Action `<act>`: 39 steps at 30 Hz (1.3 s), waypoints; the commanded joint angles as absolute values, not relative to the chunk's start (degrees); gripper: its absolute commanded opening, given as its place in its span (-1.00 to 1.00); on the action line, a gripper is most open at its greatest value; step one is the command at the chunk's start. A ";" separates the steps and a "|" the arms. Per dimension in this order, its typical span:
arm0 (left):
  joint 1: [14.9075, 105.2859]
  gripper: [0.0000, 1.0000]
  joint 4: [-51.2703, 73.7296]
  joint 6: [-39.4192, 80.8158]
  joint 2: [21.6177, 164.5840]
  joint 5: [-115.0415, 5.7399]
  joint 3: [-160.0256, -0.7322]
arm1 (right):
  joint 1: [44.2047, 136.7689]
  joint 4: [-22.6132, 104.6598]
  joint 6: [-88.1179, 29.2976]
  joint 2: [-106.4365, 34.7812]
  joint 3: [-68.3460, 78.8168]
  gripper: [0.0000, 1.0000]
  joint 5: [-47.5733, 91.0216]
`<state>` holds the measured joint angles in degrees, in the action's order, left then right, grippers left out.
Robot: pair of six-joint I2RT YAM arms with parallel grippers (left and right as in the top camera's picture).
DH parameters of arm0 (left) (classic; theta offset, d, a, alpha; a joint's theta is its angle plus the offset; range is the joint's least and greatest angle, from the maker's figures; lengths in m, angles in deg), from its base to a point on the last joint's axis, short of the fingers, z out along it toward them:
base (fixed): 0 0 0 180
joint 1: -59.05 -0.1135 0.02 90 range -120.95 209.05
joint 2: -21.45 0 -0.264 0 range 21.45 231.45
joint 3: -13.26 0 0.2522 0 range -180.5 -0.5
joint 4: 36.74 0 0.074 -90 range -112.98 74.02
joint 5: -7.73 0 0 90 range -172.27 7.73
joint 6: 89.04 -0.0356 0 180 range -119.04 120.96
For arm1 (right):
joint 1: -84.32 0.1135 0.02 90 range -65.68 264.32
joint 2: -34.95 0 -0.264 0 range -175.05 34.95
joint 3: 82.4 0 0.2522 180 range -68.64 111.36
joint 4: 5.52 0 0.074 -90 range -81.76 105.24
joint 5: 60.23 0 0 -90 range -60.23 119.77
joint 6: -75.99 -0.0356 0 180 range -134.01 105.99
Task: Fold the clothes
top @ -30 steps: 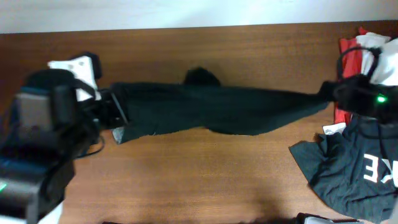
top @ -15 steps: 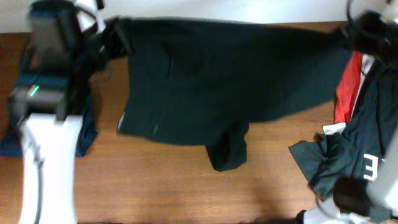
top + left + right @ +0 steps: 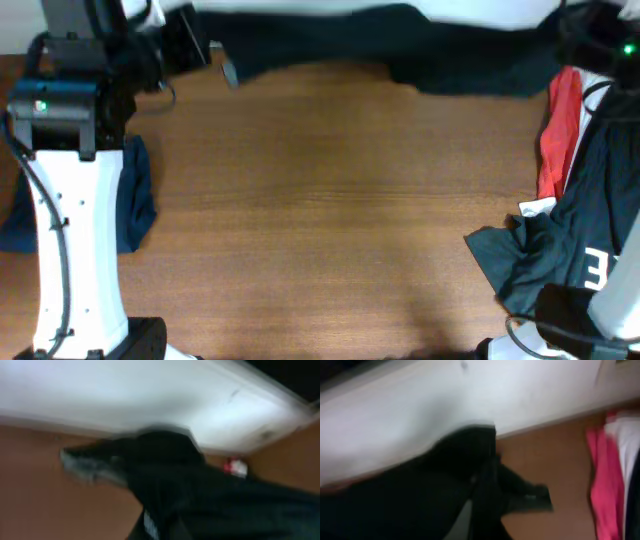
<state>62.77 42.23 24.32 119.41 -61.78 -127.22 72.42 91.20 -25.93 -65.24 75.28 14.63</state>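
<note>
A dark green garment (image 3: 400,45) hangs stretched along the table's far edge, held up between my two grippers. My left gripper (image 3: 190,40) is shut on its left end at the top left. My right gripper (image 3: 570,35) is shut on its right end at the top right. In the left wrist view the dark cloth (image 3: 210,495) fills the lower right, blurred. In the right wrist view the same cloth (image 3: 420,495) fills the lower left; the fingers are hidden under it.
A pile of clothes lies at the right: a red piece (image 3: 557,130), a white one, and a dark shirt with white letters (image 3: 570,260). A blue folded garment (image 3: 130,195) lies at the left by the left arm's white base (image 3: 70,250).
Both grippers have lifted the dark garment off the table and carried it to the far edge; it spread wide half a second ago and now hangs narrow at the back.
</note>
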 commanded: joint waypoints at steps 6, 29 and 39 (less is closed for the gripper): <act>58.75 -0.99 57.01 20.10 130.31 -76.42 -102.35 | 67.77 99.68 -22.81 -69.69 41.94 -0.92 33.28; 60.76 -0.99 61.10 20.58 90.34 -70.72 -66.81 | 62.32 82.23 -24.73 -39.90 16.48 -0.91 28.07; 56.96 -0.99 32.14 43.42 102.38 -79.11 -54.92 | 78.06 44.66 -23.64 -56.97 16.48 -0.89 28.05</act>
